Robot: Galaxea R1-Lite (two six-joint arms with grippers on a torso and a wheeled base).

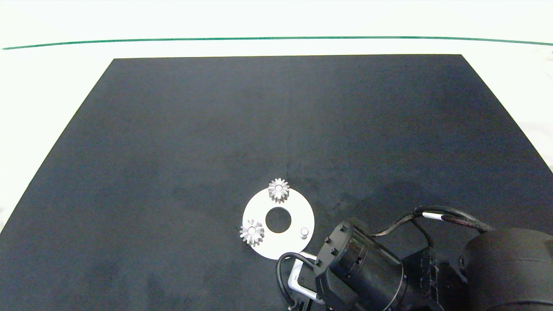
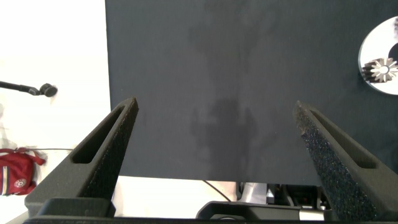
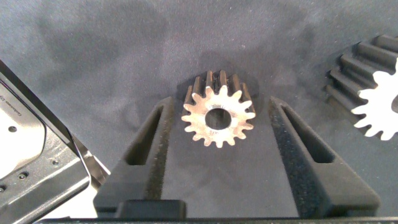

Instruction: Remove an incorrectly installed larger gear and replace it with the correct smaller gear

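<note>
A smaller gear (image 3: 217,116) with short teeth lies flat on the black mat (image 3: 124,50). My right gripper (image 3: 221,102) is open, one finger on each side of this gear. A wider gear with longer teeth, the larger gear (image 3: 376,93), lies beside it, partly cut off by the picture's edge. In the head view the right arm (image 1: 358,268) hides both of these gears and the gripper. The white disc (image 1: 259,203) carries two small gears (image 1: 278,190) (image 1: 252,232) and one bare peg (image 1: 304,232). My left gripper (image 2: 214,106) hangs open and empty over the mat's edge.
The right arm's cables (image 1: 432,216) loop above the mat close to the disc. A grey housing (image 3: 31,155) shows beside the right fingers. Beyond the mat's edge in the left wrist view there is pale floor with a red bag (image 2: 15,171).
</note>
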